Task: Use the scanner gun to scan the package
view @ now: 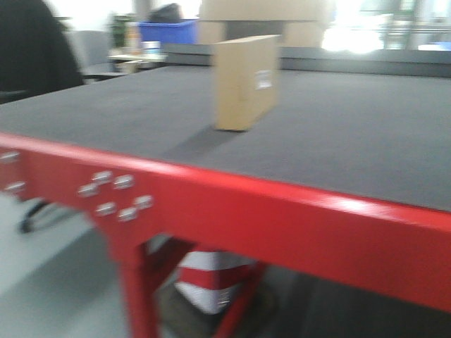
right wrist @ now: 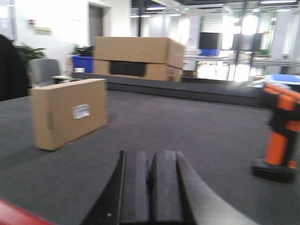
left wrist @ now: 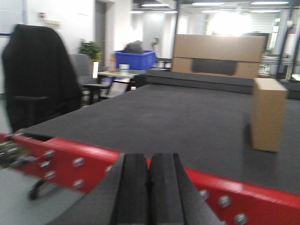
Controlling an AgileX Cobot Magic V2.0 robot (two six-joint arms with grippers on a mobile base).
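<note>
Package (right wrist: 70, 112) upright, well ahead-left of right fingers (right wrist: 136, 192); scanner gun (right wrist: 280, 136) ahead-right.

the bench (view: 338, 134) top looks to me like a dark grey matt covering, faintly rough, with no shine. its red frame (view: 282, 211) is glossy painted metal, catching light along the edge, and the bolts (view: 123, 182) in it are bright bare metal. the package (view: 243, 81) is plain matt tan cardboard with a white paper label (view: 263, 79). the scanner gun (right wrist: 281, 131) reads as smooth orange and black plastic. the left claw (left wrist: 150, 161) and the right claw (right wrist: 150, 161) both look matt black to me, rubbery rather than shiny.
</note>
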